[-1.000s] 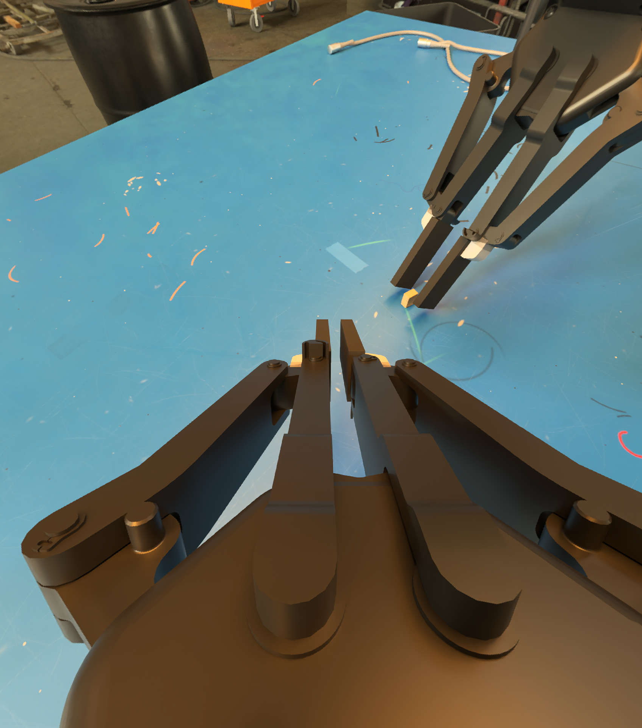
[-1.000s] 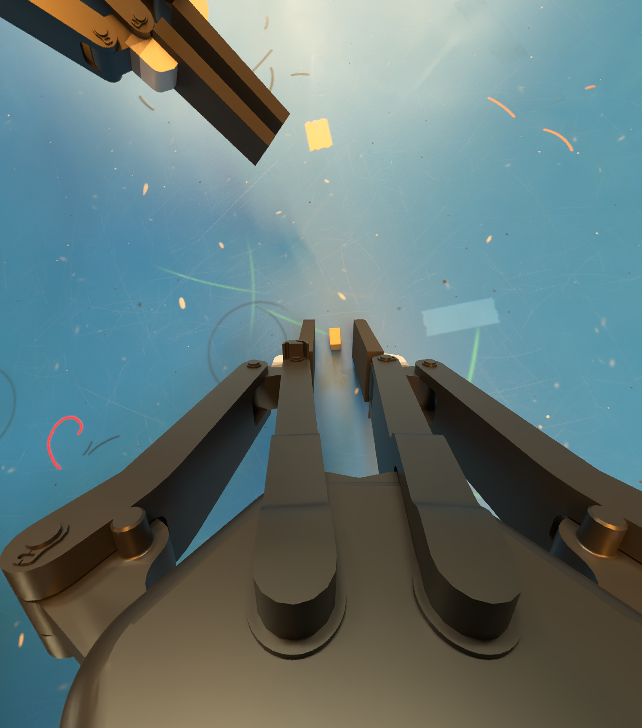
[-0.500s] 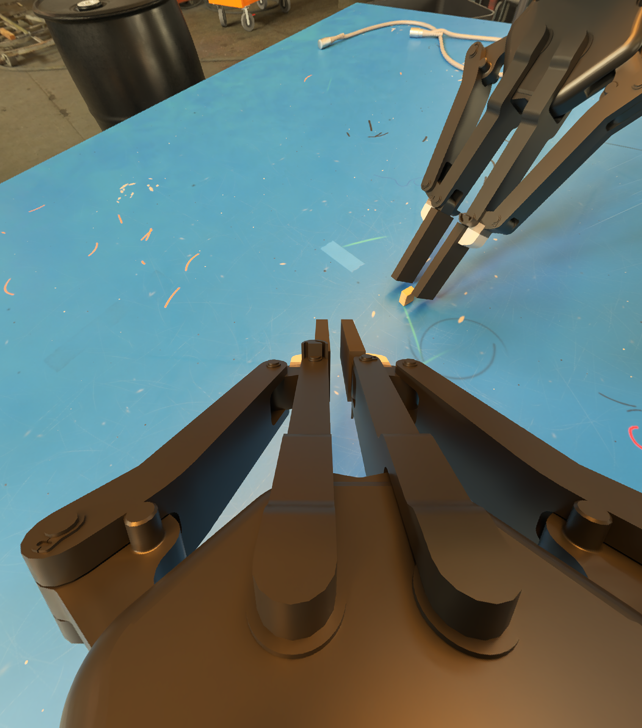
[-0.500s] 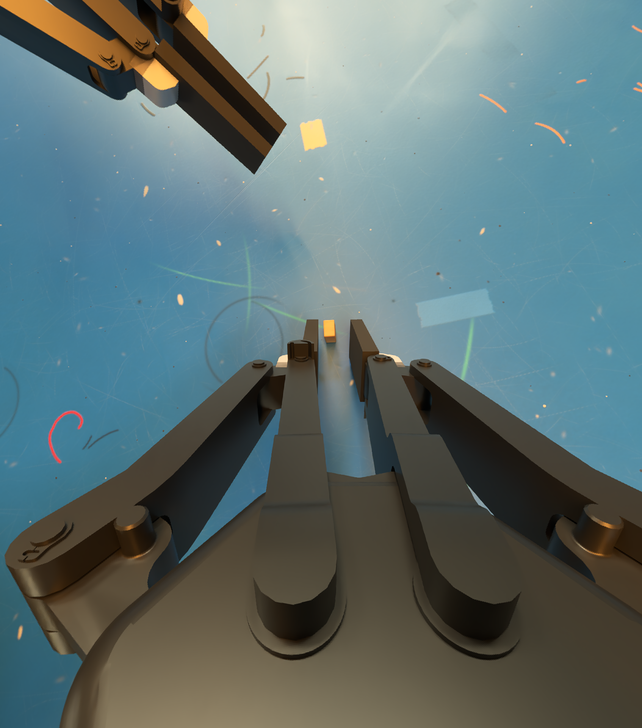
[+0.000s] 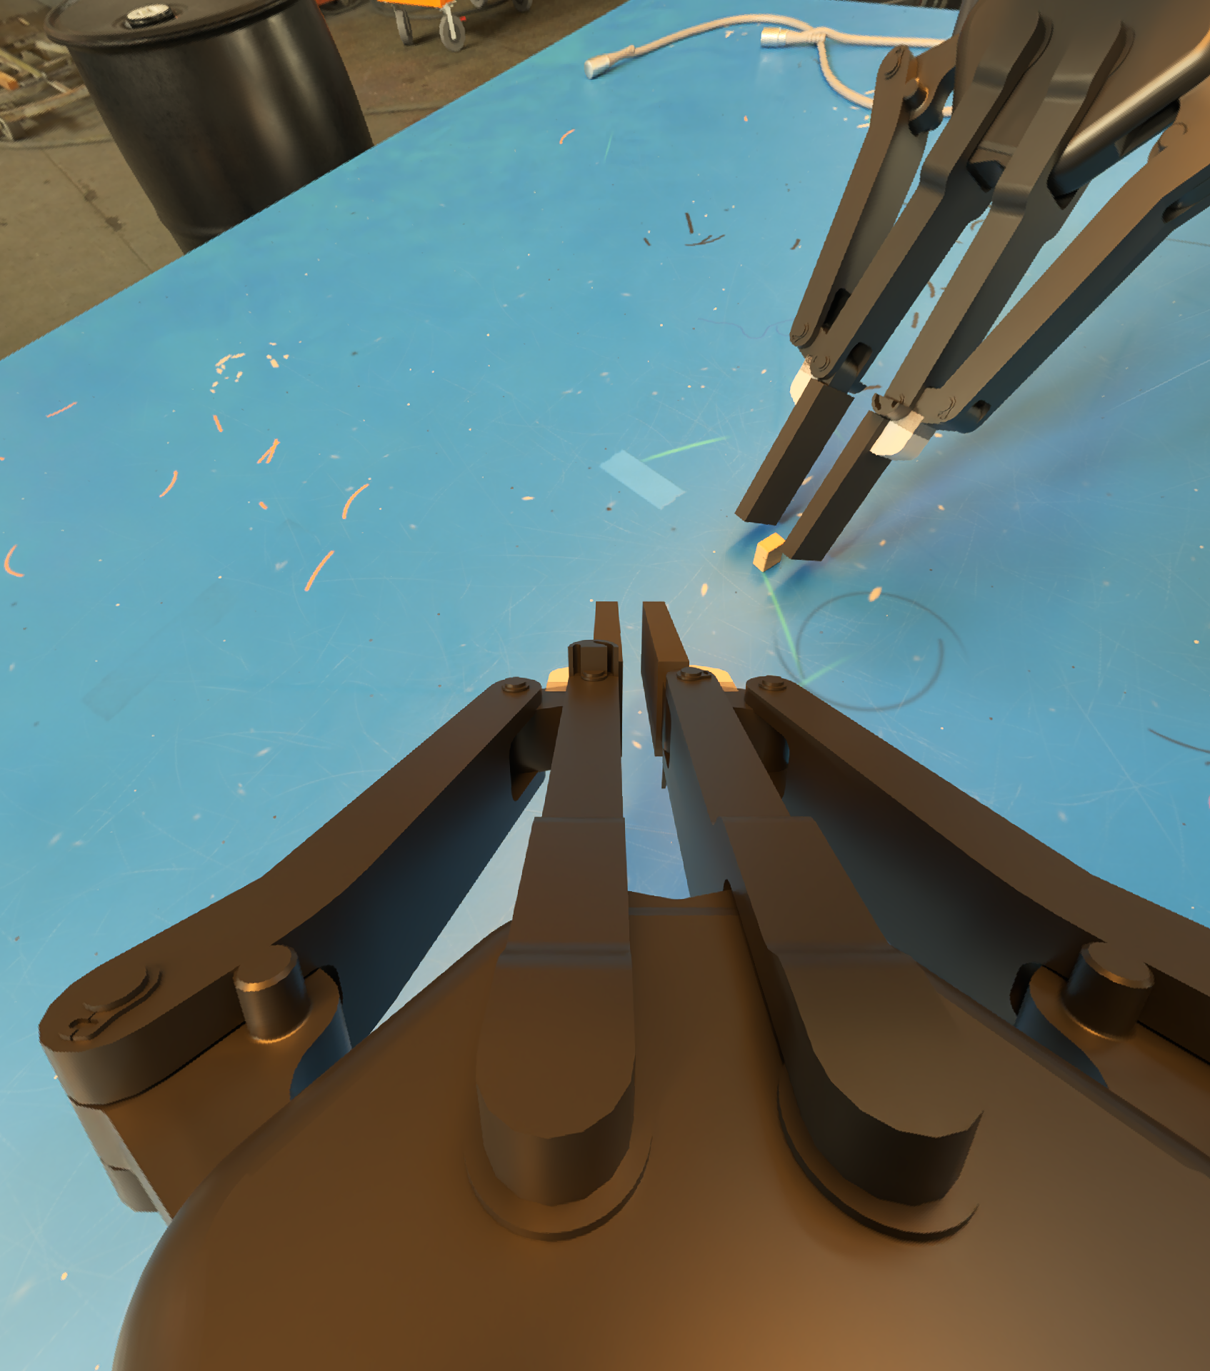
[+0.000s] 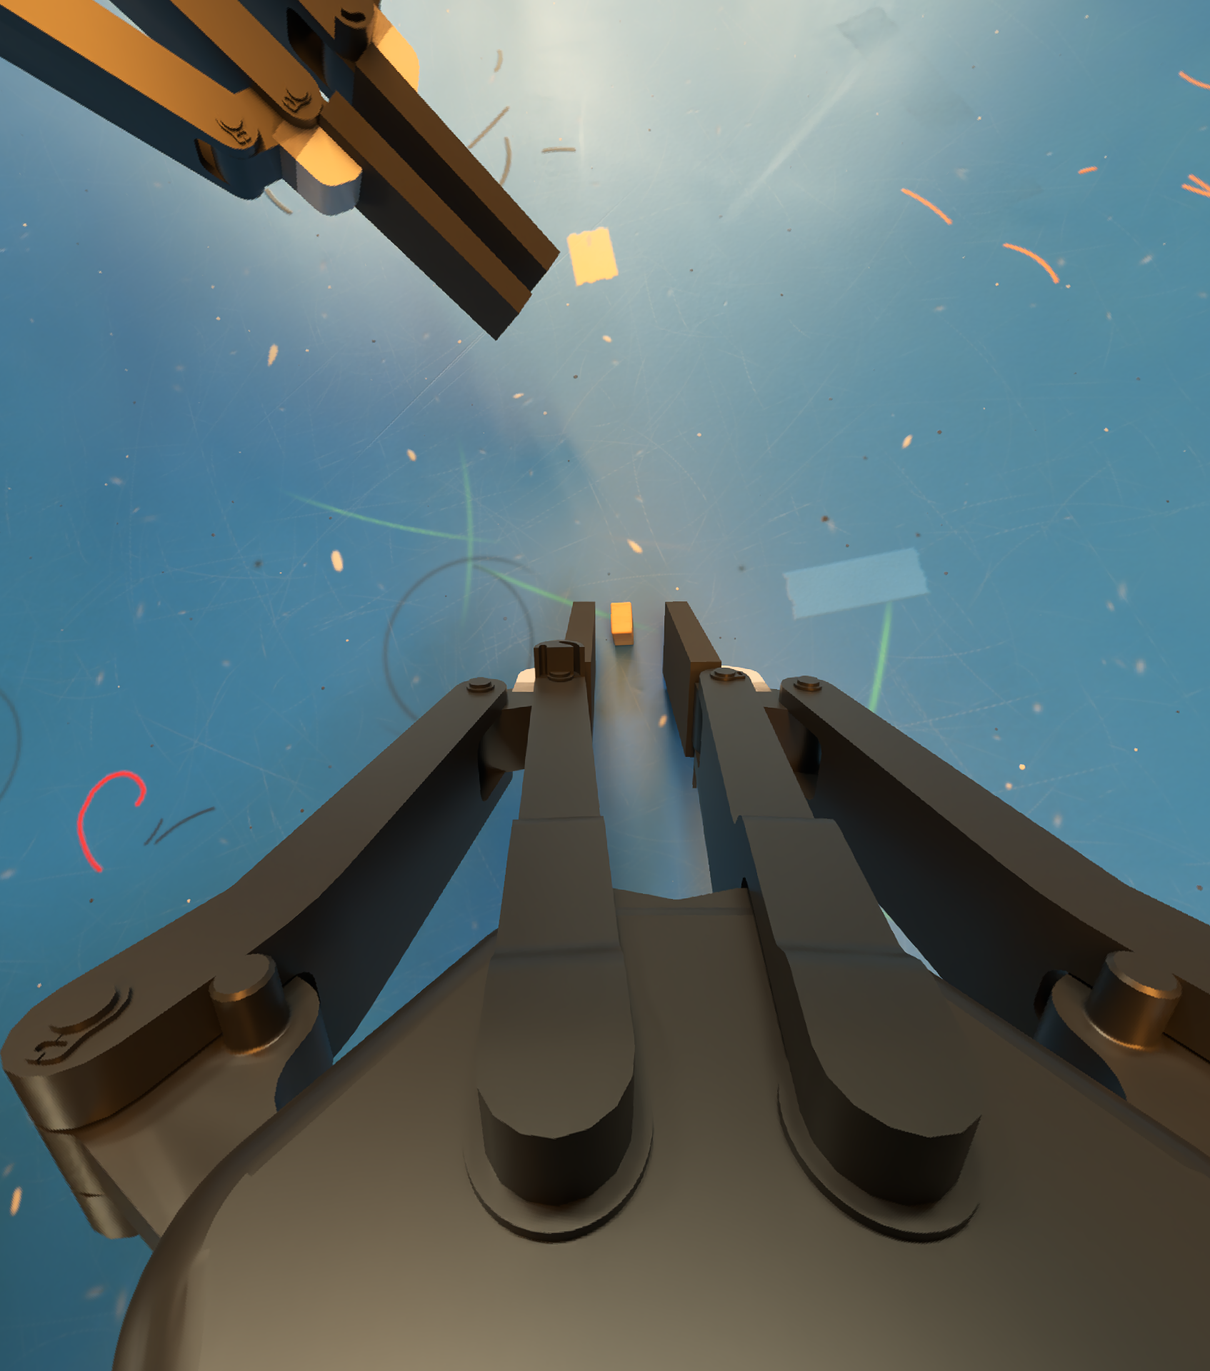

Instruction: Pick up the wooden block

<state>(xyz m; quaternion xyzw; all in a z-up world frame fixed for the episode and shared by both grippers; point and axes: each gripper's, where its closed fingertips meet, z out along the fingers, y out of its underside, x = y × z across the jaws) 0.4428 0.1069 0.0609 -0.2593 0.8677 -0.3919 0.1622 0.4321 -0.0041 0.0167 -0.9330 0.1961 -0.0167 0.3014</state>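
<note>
The wooden block (image 6: 620, 622) is a tiny orange-tan piece lying on the blue table (image 6: 958, 408). My right gripper (image 6: 628, 619) points down at it, narrowly open, one fingertip on each side and neither pad visibly pressing on it. In the left wrist view the block (image 5: 767, 553) lies at the tips of the right gripper (image 5: 784, 530), partly hidden by the nearer finger. My left gripper (image 5: 624, 619) is shut and empty, hovering over the table (image 5: 364, 334) short of the block. It also shows in the right wrist view (image 6: 528, 297).
A pale blue tape strip (image 5: 640, 480) and a small yellow tape piece (image 6: 591, 256) lie flat near the block. A white rope (image 5: 735, 37) lies at the far end. A black drum (image 5: 216, 111) stands on the floor beyond the table's left edge.
My right gripper has barely moved, and the block still sits between its fingertips. My left gripper has moved slightly toward the block and stays shut.
</note>
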